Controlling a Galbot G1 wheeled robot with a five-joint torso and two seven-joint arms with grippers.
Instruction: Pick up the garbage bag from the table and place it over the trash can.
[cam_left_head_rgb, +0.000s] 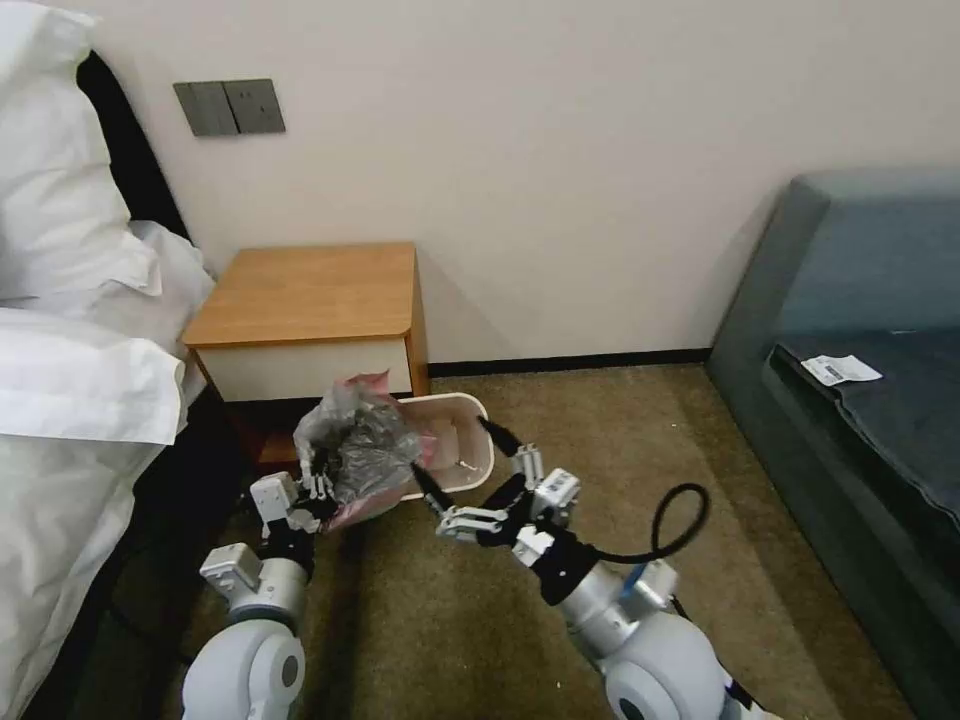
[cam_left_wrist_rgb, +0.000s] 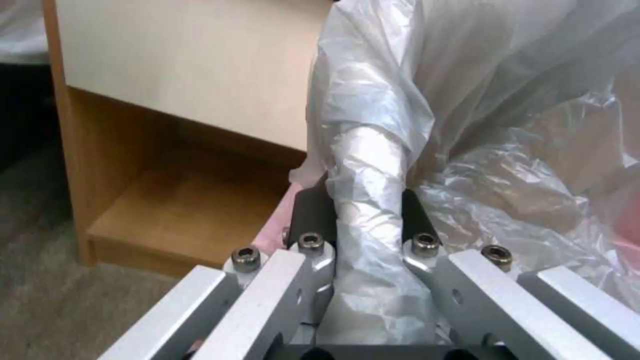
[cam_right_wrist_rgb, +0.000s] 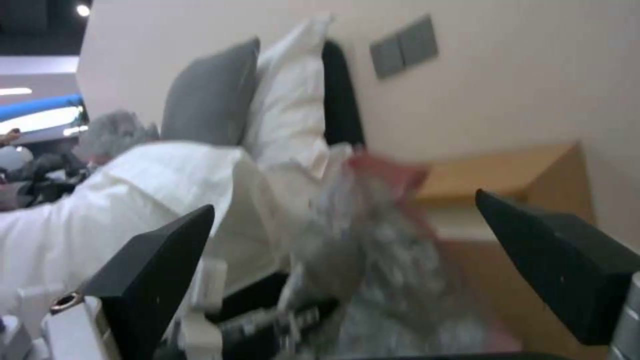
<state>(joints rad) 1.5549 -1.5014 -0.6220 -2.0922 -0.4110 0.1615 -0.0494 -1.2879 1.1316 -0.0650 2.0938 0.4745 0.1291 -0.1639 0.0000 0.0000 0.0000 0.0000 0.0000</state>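
The garbage bag (cam_left_head_rgb: 362, 447), crumpled grey plastic with a pink band, hangs bunched in front of the table (cam_left_head_rgb: 310, 295), just left of and above the trash can (cam_left_head_rgb: 462, 455). My left gripper (cam_left_head_rgb: 318, 487) is shut on it from the near side; in the left wrist view a twisted fold of the bag (cam_left_wrist_rgb: 370, 150) is pinched between the black pads (cam_left_wrist_rgb: 312, 210). My right gripper (cam_left_head_rgb: 448, 445) is open at the bag's right side, over the can's near rim. In the right wrist view its fingers (cam_right_wrist_rgb: 160, 260) stand wide apart, with the bag (cam_right_wrist_rgb: 380, 240) ahead between them.
A bed with white bedding (cam_left_head_rgb: 70, 400) runs along the left. A dark teal sofa (cam_left_head_rgb: 870, 400) with a paper slip (cam_left_head_rgb: 840, 369) fills the right. Brown carpet (cam_left_head_rgb: 620, 430) lies open between can and sofa. The table's lower shelf (cam_left_wrist_rgb: 180, 210) sits behind the bag.
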